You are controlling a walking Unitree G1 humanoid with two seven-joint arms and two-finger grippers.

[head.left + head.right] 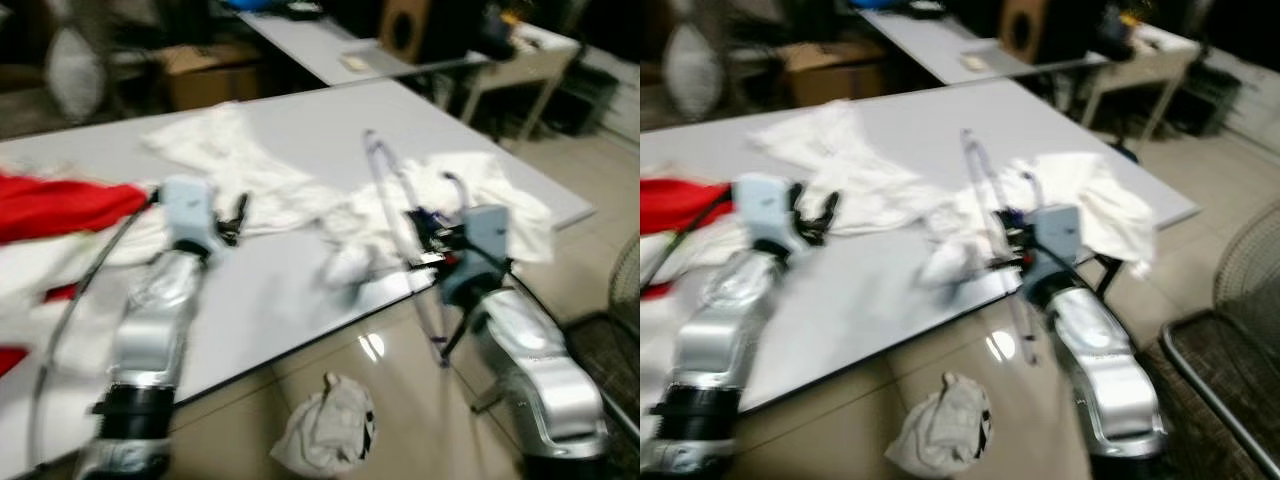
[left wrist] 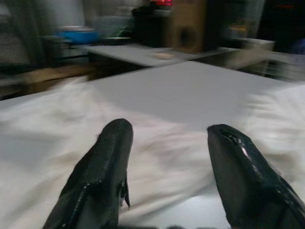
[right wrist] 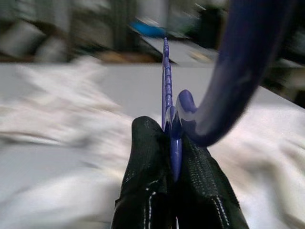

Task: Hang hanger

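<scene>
Grey table (image 1: 330, 130), glossy beige tiled floor (image 1: 400, 400)

The white table (image 1: 300, 130) is the landmark. Its far middle, beyond the clothes, lies bare and open to a reach. White garments (image 1: 300, 200) sprawl across its centre and right end, blocking a low pass there. At its left end a red cloth (image 1: 60, 205) covers the surface. Between these, along the near edge, a bare strip lies in front of the left hand (image 1: 233, 218), whose fingers stand apart. The right hand (image 1: 425, 232), pinched on a translucent blue hanger (image 1: 395, 200), hovers at the near edge; the hanger stands tall there. Below the near edge a crumpled cloth (image 1: 325, 425) lies on the floor. Right of the table stands a chair (image 1: 1230, 380).
</scene>
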